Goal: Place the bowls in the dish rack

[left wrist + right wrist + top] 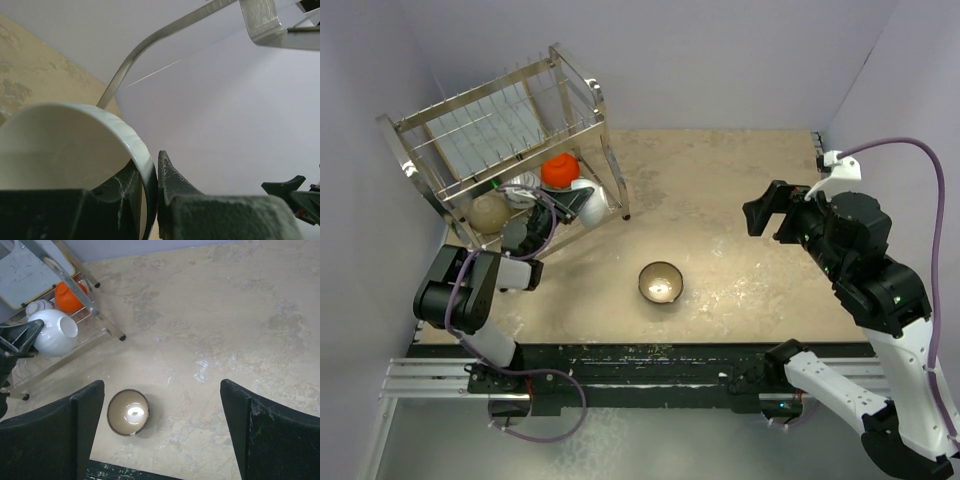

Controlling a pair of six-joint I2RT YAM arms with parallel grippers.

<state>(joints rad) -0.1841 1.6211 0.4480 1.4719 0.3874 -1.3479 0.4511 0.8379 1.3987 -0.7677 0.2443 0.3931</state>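
Where the desk [740,180] reaches upper left stands the dish rack [510,140], lower tier holding orange bowl [560,170]; right gripper [162,387], jaws wide; left gripper [151,174], jaws pinching white bowl [50,337] by its rim at rack's front; dark brown bowl [661,283], centre desk.

The table [740,190] is a mottled beige slab, scuffed with pale patches. The rack [490,130] stands on its legs in the far left corner. A brown bowl [661,282] sits upright near the middle front, alone, well apart from the rack, its shiny pale inside facing up.
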